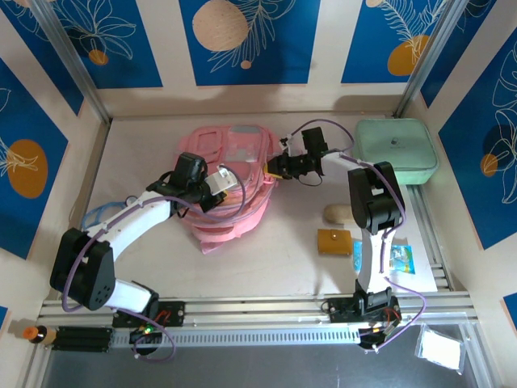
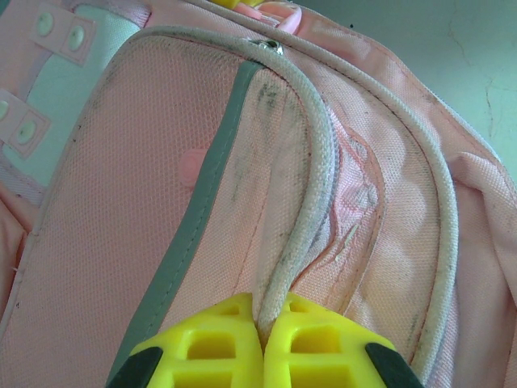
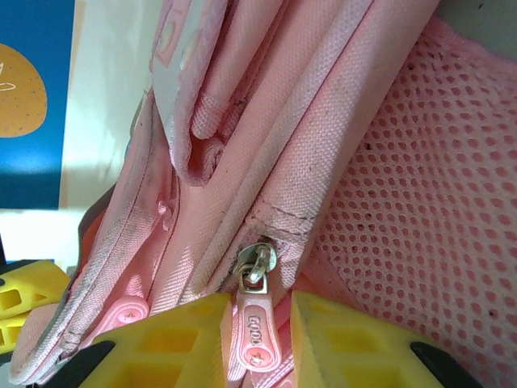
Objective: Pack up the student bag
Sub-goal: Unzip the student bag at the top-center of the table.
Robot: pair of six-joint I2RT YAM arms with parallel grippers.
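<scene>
The student bag (image 1: pixel 234 194), a soft pink backpack, lies in the middle of the table. My left gripper (image 1: pixel 212 191) sits over its left side, shut on the bag's grey-white piping cord (image 2: pixel 307 186), which runs up from between the yellow fingers (image 2: pixel 210 347). My right gripper (image 1: pixel 275 168) is at the bag's right edge. In the right wrist view its yellow fingers (image 3: pixel 347 347) close in on a pink zipper pull (image 3: pixel 260 327) hanging from a metal slider (image 3: pixel 257 263), beside pink mesh (image 3: pixel 420 210). The bag's inside is hidden.
A mint-green case (image 1: pixel 396 149) stands at the back right. A beige lump (image 1: pixel 339 213), a brown wallet (image 1: pixel 334 241) and a blue packet (image 1: pixel 400 259) lie right of the bag, near my right arm. A clear blue-edged item (image 1: pixel 101 214) lies at the left.
</scene>
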